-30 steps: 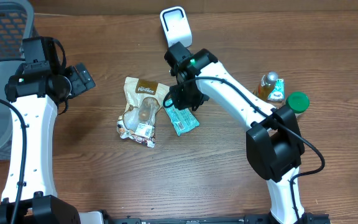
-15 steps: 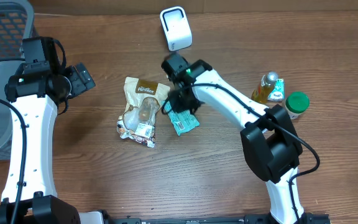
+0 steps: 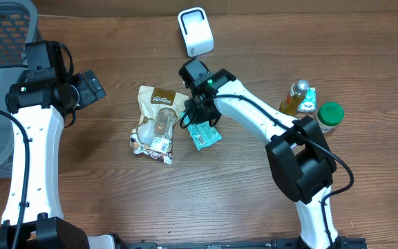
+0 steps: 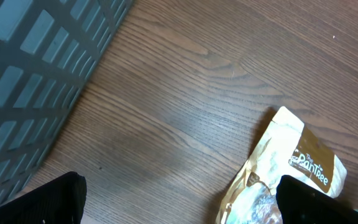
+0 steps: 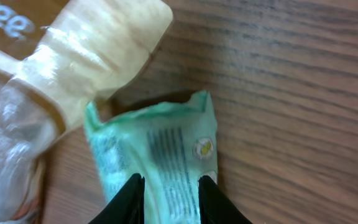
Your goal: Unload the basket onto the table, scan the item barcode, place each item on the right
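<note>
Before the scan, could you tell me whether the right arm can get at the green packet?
Probably yes: the right gripper sits directly over the green packet with nothing between them; the beige pouch lies alongside.

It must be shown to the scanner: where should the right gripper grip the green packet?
Probably from straight above, pinching the soft film near its crimped end. The green packet lies on the table, its far crimped edge curled up, with the tan pouch beside one corner. The right gripper hangs over it.
</note>
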Available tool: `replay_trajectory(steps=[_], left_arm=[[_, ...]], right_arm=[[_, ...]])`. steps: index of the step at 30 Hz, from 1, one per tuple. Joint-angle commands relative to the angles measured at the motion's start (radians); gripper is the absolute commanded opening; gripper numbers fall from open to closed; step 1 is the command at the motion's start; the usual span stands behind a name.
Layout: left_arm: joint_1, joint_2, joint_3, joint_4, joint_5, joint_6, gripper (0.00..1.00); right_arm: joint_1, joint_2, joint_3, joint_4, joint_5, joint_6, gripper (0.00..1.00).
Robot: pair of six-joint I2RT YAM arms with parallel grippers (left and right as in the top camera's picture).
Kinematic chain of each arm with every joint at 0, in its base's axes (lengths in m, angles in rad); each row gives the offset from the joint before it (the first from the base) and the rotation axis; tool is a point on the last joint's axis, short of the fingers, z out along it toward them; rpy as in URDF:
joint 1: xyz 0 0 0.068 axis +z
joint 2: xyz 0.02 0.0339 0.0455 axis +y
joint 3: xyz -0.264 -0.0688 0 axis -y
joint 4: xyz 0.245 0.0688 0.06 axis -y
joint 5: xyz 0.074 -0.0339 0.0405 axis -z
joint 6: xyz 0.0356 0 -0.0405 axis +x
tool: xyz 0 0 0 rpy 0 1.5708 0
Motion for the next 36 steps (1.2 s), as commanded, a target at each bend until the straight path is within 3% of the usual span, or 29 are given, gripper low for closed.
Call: replay_trajectory(steps=[1, 6, 13, 19, 28, 36], left_arm=[[0.002, -0.006, 0.008, 0.003, -0.002, 0.013, 1.00], [0.002, -0.006, 0.008, 0.003, -0.002, 0.013, 1.00], [0.002, -0.006, 0.008, 0.003, -0.002, 0.013, 0.99], [0.002, -0.006, 0.008, 0.003, -0.002, 0.013, 1.00], [0.002, -0.006, 0.008, 0.003, -0.002, 0.013, 0.99], [0.002, -0.006, 0.008, 0.003, -0.002, 0.013, 1.00]], right_arm=[[0.002, -0.018, -0.127, 0.125, -0.018, -0.003, 0.26], [0.002, -0.027, -0.145, 0.175, -0.039, -0.003, 0.31], [0.003, -0.113, 0.057, -0.004, -0.041, -0.003, 0.38], [0.035, -0.119, 0.035, -0.177, -0.053, -0.003, 0.28], [0.068, -0.114, -0.164, 0.006, -0.053, -0.003, 0.30], [0.069, -0.109, -0.285, 0.099, -0.053, -0.003, 0.22]])
